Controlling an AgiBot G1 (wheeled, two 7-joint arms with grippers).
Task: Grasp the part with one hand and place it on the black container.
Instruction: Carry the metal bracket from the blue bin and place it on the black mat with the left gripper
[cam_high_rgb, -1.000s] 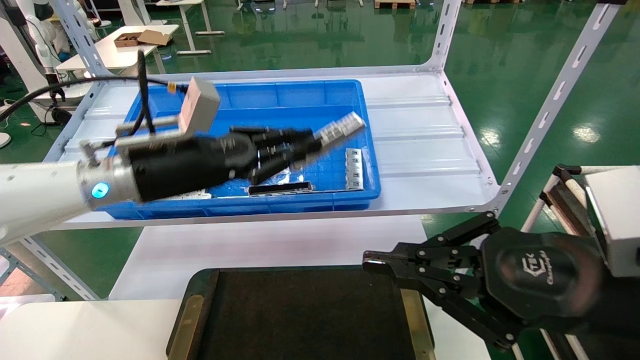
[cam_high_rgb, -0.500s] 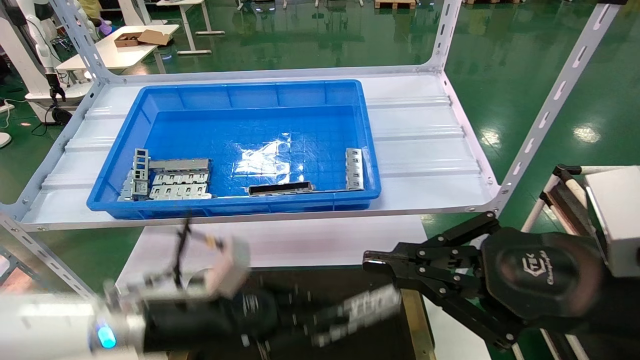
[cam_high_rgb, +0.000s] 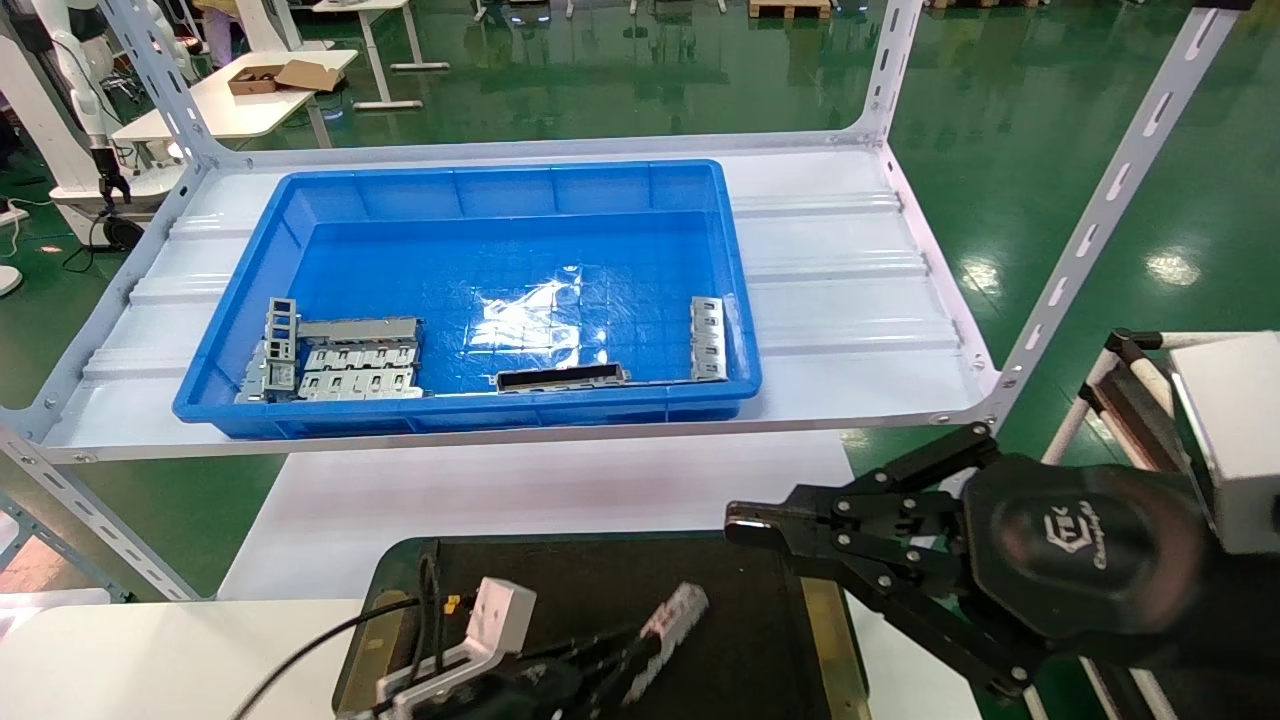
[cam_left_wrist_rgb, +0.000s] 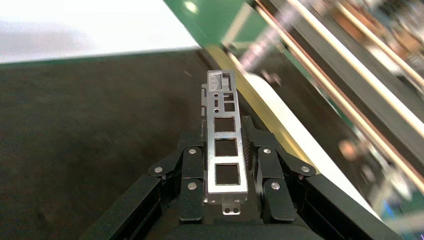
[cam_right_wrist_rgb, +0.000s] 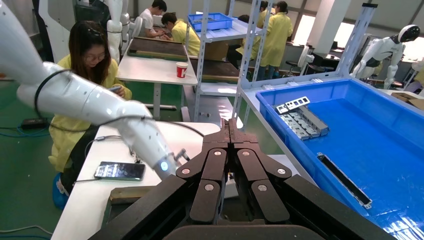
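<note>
My left gripper (cam_high_rgb: 640, 655) is shut on the part (cam_high_rgb: 673, 611), a narrow silver strip with a row of rectangular cut-outs. It holds it low over the black container (cam_high_rgb: 760, 655), near the tray's middle. In the left wrist view the part (cam_left_wrist_rgb: 223, 145) sits lengthwise between the fingers (cam_left_wrist_rgb: 265, 165), its tip reaching past them over the black tray surface (cam_left_wrist_rgb: 75, 130). I cannot tell whether the part touches the tray. My right gripper (cam_high_rgb: 745, 525) is shut and empty, parked above the tray's right rear corner; it also shows in the right wrist view (cam_right_wrist_rgb: 230, 127).
A big blue bin (cam_high_rgb: 480, 190) stands on the white shelf behind. It holds wider slotted plates (cam_high_rgb: 350, 360) at its front left, a long strip with a dark slot (cam_high_rgb: 560, 378) and another narrow strip (cam_high_rgb: 707, 338) at its front right. Shelf uprights (cam_high_rgb: 1100, 210) rise at the right.
My left arm has swung from over the blue bin down to the black container, carrying the part. It is now lower and steadier over the tray. The right arm has not moved.
</note>
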